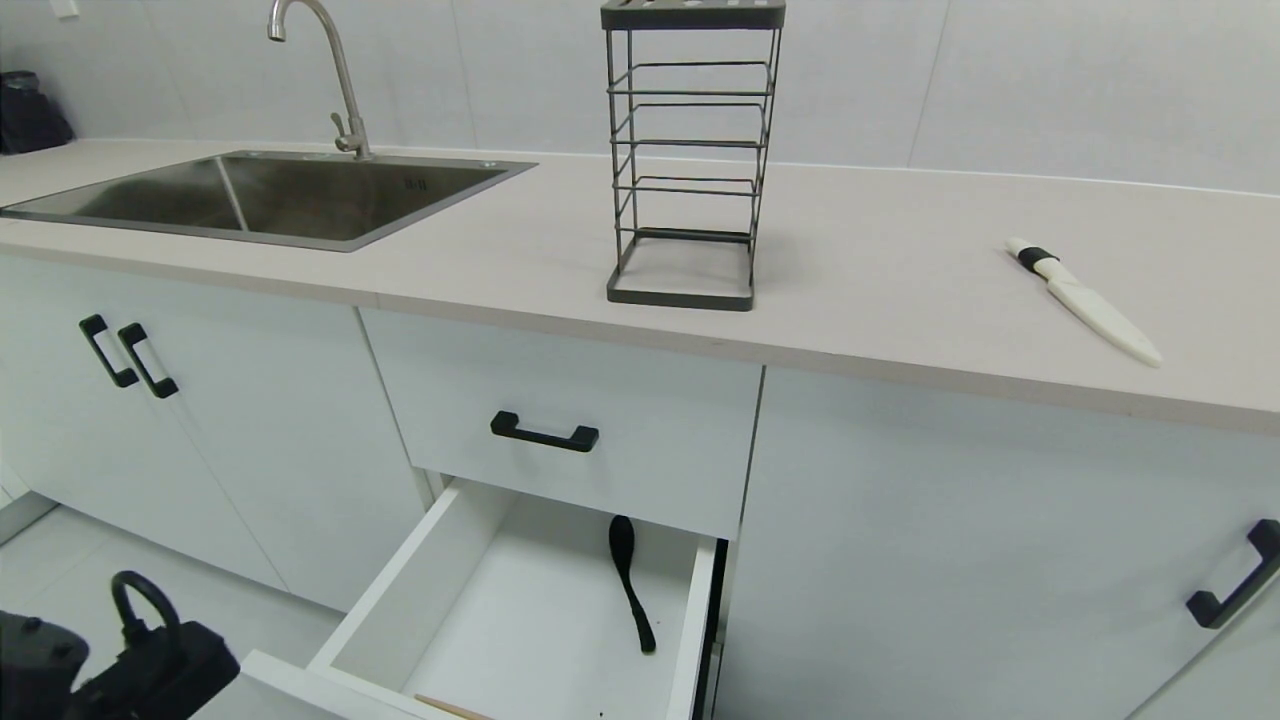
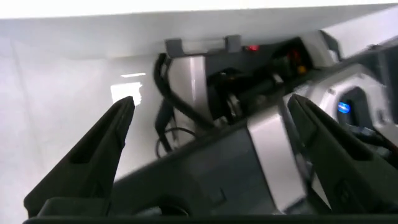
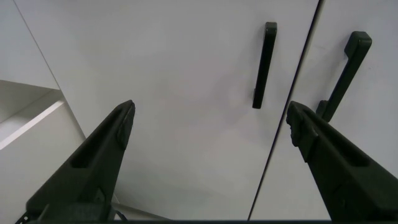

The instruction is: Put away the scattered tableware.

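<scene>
Leftmost, the steel sink point(image 1: 280, 195) is sitting sunk into the countertop point(image 1: 900, 250). A small mark on its far inner wall is too small to read. The faucet point(image 1: 335, 80) is arching over the sink's back edge.

Below the counter, the drawer point(image 1: 530, 640) is standing pulled out beneath a closed one. A black spoon point(image 1: 630, 585) is lying on its white floor close to the right wall, bowl end toward the cabinet. A thin wooden piece point(image 1: 452, 708) is poking in at the drawer's near edge, too cut off to identify.

Right of the sink, the dark wire rack point(image 1: 690, 160) is standing upright on the counter. Well apart from it, toward the right end, a white knife point(image 1: 1085, 300) with a black band is lying flat on the counter, near the front edge.

The left gripper point(image 2: 211, 102) is gaping wide, gripping and touching nothing. The right gripper point(image 3: 211, 109) is likewise spreading wide and carrying nothing. It is facing white cabinet doors point(image 3: 174, 74) bearing two black handles point(image 3: 268, 65).
</scene>
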{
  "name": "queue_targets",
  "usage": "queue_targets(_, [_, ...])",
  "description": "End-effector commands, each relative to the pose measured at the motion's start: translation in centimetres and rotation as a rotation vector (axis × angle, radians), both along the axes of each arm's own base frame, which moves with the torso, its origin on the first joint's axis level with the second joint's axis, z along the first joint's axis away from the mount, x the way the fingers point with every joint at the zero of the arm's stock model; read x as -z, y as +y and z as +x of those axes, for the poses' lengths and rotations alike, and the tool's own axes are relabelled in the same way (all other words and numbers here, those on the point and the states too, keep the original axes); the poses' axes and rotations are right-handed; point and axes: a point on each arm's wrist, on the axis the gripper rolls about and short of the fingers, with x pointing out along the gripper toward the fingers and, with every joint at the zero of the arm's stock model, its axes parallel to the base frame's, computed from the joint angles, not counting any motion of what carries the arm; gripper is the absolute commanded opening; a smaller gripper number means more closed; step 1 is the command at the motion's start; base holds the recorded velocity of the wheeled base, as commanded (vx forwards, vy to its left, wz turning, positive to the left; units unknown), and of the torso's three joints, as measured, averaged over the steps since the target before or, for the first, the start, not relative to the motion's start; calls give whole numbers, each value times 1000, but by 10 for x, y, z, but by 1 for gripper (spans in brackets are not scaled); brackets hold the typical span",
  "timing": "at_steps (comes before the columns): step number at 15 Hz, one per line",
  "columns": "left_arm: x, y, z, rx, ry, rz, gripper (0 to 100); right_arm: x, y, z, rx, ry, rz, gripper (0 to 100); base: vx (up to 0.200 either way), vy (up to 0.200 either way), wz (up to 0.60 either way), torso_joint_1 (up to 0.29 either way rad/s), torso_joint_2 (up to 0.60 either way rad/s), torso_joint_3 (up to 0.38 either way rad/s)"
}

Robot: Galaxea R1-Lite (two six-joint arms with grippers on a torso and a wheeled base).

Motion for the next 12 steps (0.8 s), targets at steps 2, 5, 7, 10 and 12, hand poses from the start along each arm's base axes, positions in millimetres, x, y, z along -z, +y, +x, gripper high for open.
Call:
queue_targets(2, [14, -4, 10, 21, 105, 57, 100, 0, 0, 0, 0, 2, 0, 100, 0, 0, 0, 0, 0, 0])
queue_targets(5, [18, -5, 14, 45, 128, 91, 100, 0, 0, 0, 0, 2, 0, 100, 0, 0, 0, 0, 0, 0])
queue_targets(7, [21, -7, 22, 33, 123, 107, 100, 0, 0, 0, 0, 2, 0, 100, 0, 0, 0, 0, 0, 0])
queue_targets(10, [38, -12, 38, 21, 99, 115, 100, 0, 0, 0, 0, 2, 0, 100, 0, 0, 0, 0, 0, 0])
queue_targets(12, [44, -13, 41, 19, 90, 122, 100, 0, 0, 0, 0, 2, 0, 100, 0, 0, 0, 0, 0, 0])
